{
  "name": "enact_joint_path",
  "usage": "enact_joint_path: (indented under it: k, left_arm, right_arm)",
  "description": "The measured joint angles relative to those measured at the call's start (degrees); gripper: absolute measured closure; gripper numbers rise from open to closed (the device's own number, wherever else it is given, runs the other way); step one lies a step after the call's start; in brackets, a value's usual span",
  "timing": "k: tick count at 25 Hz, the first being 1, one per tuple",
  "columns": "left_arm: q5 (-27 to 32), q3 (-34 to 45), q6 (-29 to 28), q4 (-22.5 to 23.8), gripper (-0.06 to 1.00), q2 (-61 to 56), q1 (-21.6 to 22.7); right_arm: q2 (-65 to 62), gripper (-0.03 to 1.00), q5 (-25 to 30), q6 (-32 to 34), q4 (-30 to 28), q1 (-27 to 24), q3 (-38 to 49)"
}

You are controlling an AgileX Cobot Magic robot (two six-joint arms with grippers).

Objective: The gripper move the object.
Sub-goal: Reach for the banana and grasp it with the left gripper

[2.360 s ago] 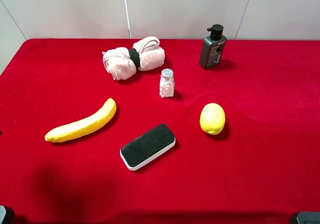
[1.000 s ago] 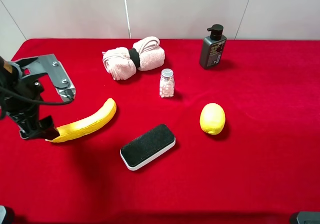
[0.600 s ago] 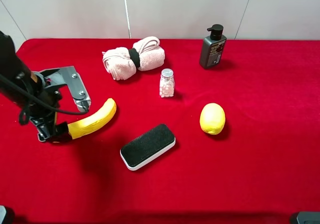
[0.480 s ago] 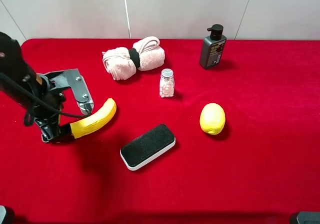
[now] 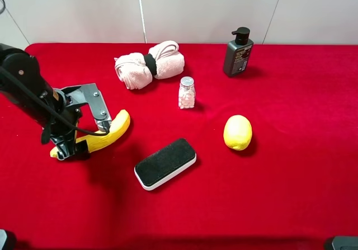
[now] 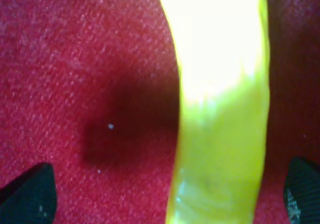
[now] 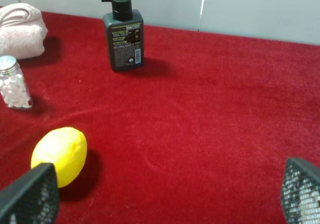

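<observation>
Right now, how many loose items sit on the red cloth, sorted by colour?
Yellow: 2, banana and lemon
Pink: 1, rolled towel
Dark: 2, pump bottle and eraser
Clear: 1, pill jar
Total: 6

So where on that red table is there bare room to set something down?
Widest free cloth: right of the lemon and pump bottle, plus the front strip below the black eraser. Crowded: the middle around towel roll and pill jar, and the left, where the left gripper straddles the banana.

Red table [image 5: 291,205], banana [image 5: 114,130], lemon [image 5: 238,132], eraser [image 5: 165,163], rolled towel [image 5: 168,64], pill jar [image 5: 187,95], pump bottle [image 5: 238,55]
</observation>
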Motion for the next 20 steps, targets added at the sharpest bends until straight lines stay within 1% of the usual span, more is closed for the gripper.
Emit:
enact_joint_path:
  k: [3,10,12,15,20]
  left_arm:
    - [-1.2,0.0,0.8,0.0,0.07,1.5,0.0]
    - [-2.0,0.0,1.9,0.0,0.07,2.1,0.0]
    - [-2.0,0.0,1.9,0.0,0.08,2.1,0.0]
    - [-2.0,0.0,1.9,0.0,0.14,2.1,0.0]
    - [-2.0,0.0,1.9,0.0,0.32,2.1,0.0]
  right_arm:
    - [0.0,0.27,0.0,0.0,0.0,0.0,0.0]
    - [0.0,0.27,0.0,0.0,0.0,0.0,0.0]
    - [0.0,0.27,0.0,0.0,0.0,0.0,0.0]
    - [0.0,0.27,0.0,0.0,0.0,0.0,0.0]
    - [0.0,0.27,0.0,0.0,0.0,0.0,0.0]
